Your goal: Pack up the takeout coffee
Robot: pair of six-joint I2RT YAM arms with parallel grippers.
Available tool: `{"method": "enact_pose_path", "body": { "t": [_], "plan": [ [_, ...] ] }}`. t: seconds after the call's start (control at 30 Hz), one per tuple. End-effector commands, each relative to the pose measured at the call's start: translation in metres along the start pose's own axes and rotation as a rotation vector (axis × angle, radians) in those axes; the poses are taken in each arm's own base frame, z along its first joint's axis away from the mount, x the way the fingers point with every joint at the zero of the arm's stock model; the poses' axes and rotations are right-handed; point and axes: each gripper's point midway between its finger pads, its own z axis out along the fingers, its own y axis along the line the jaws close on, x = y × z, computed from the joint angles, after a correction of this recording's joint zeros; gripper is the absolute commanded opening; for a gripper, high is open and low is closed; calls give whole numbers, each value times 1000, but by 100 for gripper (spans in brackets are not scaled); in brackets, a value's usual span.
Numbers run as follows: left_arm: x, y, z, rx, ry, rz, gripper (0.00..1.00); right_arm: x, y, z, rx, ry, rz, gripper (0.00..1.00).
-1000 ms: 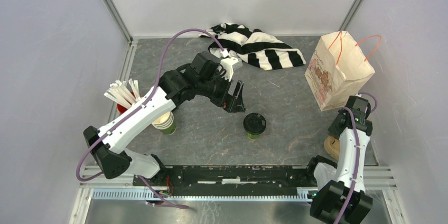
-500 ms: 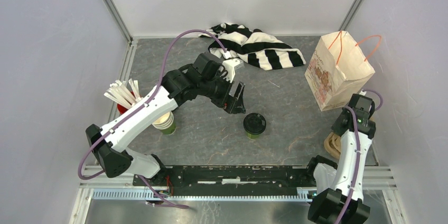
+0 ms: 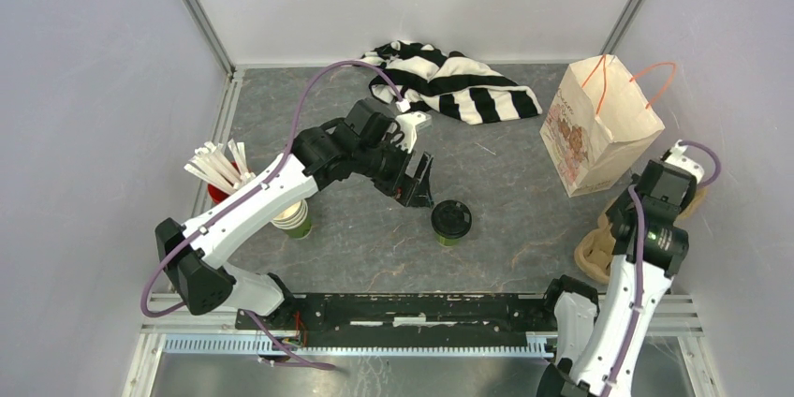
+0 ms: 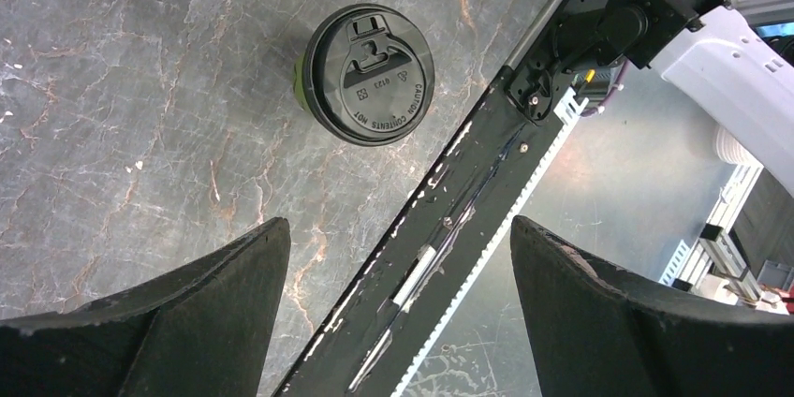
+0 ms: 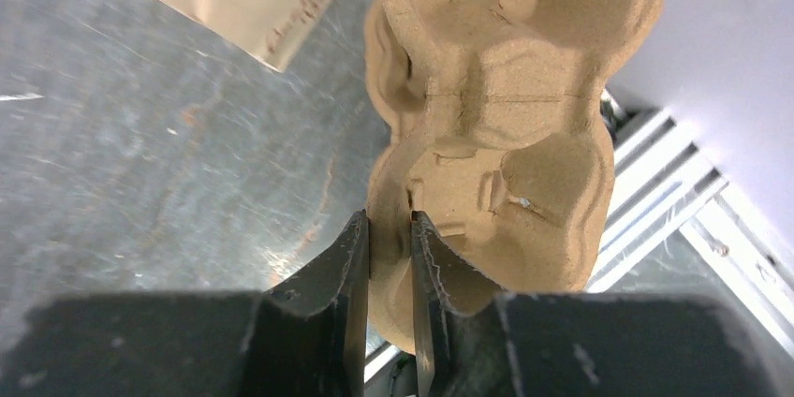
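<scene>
Toward the desk's near edge, about midway along, the takeout coffee (image 4: pixel 368 75) stands upright and untouched. Just beyond it the left gripper (image 4: pixel 398 233) hangs spread wide, while the right gripper (image 5: pixel 389 228) pinches the pulp carrier (image 5: pixel 487 135) at the right edge. I'd call this the reaching step; next it must drop, straddle the coffee and close.

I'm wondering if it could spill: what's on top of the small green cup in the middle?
A round black lid covers the cup; its contents are hidden.

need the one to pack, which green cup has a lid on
The lone green cup mid-table, under a black lid; the stacked cups at left are open.
</scene>
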Motion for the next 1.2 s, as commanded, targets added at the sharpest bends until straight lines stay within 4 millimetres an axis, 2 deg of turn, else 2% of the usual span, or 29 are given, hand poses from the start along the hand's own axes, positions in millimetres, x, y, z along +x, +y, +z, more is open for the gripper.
{"method": "enact_pose_path", "body": {
  "t": [0.0, 0.1, 0.17, 0.23, 0.4, 0.57, 0.7, 0.77, 0.87, 0.93, 1.03, 1.1, 1.17],
  "plan": [
    [-11, 0, -6, 15, -59, 64, 93, -52, 18, -53, -150, -206, 20, 4],
    [-11, 7, -4, 2, -66, 46, 93, -89, 42, -100, -323, -354, -56, 4],
    [-12, 10, -4, -1, -75, 20, 93, -104, 54, -122, -404, -414, -105, 3],
    [-12, 12, -6, 0, -83, -12, 93, -114, 77, -143, -549, -437, -195, 3],
    [-24, 7, -21, 17, -159, -84, 93, -125, 126, -168, -837, -455, -311, 2],
    [-49, -2, -47, 34, -283, -168, 93, -137, 162, -183, -996, -455, -394, 1],
    [-73, -9, -76, 63, -394, -243, 93, -118, 198, -182, -1126, -373, -474, 1],
    [-87, -10, -95, 78, -455, -300, 93, -104, 212, -173, -1143, -319, -515, 1],
    [-106, -4, -123, 99, -532, -399, 92, -69, 237, -161, -1199, -232, -596, 1],
    [-120, 7, -143, 103, -572, -471, 92, -49, 252, -163, -1261, -205, -599, 1],
    [-125, 19, -159, 91, -562, -575, 90, -10, 273, -172, -1324, -150, -690, 1],
    [-124, 23, -169, 90, -553, -606, 90, 7, 282, -179, -1317, -149, -796, 0],
    [-121, 26, -173, 119, -521, -653, 90, 15, 288, -190, -1318, -160, -867, 0]
  ]
}}
